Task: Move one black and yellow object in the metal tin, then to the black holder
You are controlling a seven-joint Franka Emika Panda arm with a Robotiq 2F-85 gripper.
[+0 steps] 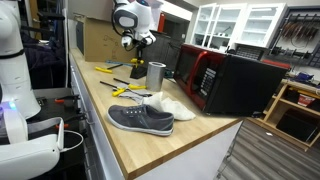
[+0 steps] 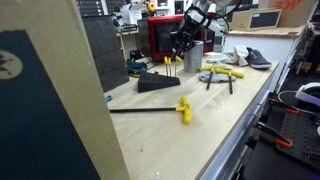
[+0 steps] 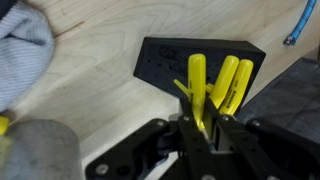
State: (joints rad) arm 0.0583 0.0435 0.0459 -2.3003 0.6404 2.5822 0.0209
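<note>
Your gripper [image 3: 203,128] pinches a yellow-handled tool [image 3: 196,85] over the black holder [image 3: 165,62] on the workshop's wooden bench [image 1: 205,140]. The metal tin [image 1: 155,75] stands near; the tool's tip is hidden below the grip.

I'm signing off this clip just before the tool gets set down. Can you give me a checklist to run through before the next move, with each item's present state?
1. The gripper is shut on the yellow-handled tool: ok.
2. The held tool is clear of the metal tin, which stands off to the side: ok.
3. The held tool is over the black holder: ok.
4. There is a free hole under the tool's tip: cannot tell, the tip is hidden.
5. There is a gap to the two other yellow tools standing in the holder: cannot tell, they look very close in the wrist view.
</note>
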